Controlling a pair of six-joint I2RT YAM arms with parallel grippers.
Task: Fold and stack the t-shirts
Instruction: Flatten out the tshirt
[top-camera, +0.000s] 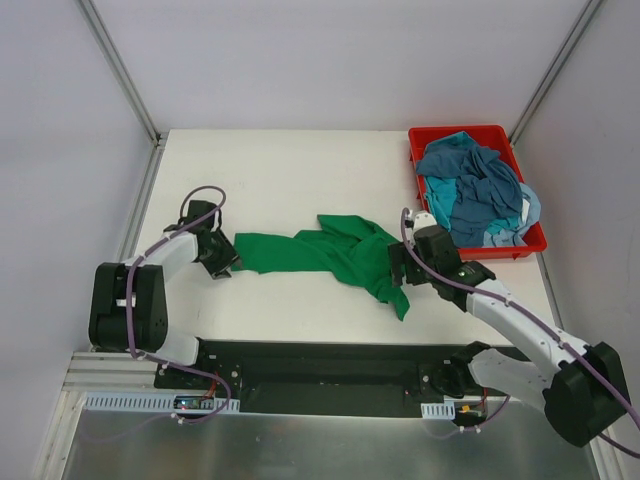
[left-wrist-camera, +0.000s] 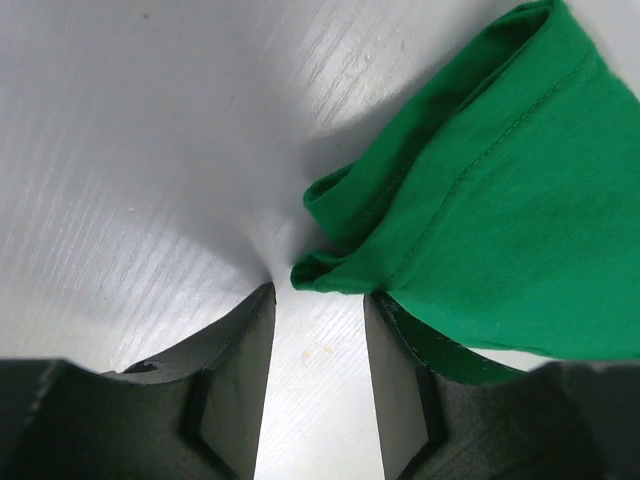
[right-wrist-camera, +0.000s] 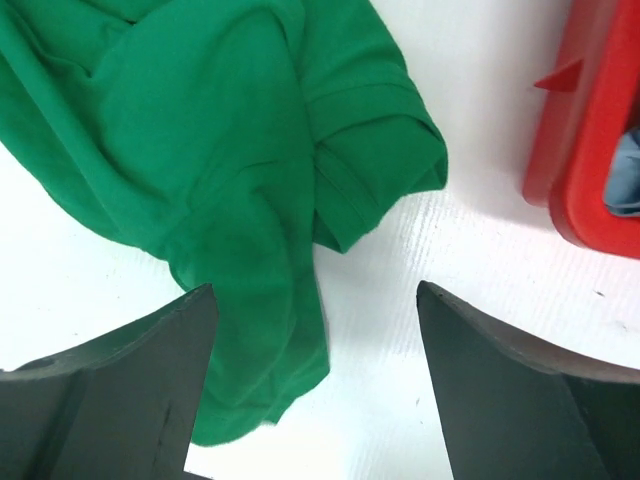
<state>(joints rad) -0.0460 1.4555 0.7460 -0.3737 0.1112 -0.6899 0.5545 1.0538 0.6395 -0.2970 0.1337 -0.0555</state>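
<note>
A crumpled green t-shirt (top-camera: 330, 252) lies stretched out across the middle of the white table. My left gripper (top-camera: 226, 260) is open at the shirt's left end. In the left wrist view the hemmed corner of the shirt (left-wrist-camera: 480, 200) lies just ahead of the left gripper (left-wrist-camera: 318, 292) and extends beyond the tip of the right finger (left-wrist-camera: 400, 380); bare table shows between the jaws. My right gripper (top-camera: 400, 268) is wide open at the shirt's right end. In the right wrist view the right gripper (right-wrist-camera: 315, 290) hovers over a sleeve and a hanging fold of the shirt (right-wrist-camera: 220, 150).
A red bin (top-camera: 530, 245) at the back right holds a heap of blue t-shirts (top-camera: 475, 190). Its corner shows in the right wrist view (right-wrist-camera: 590, 150), close to the right finger. Grey walls and metal posts ring the table.
</note>
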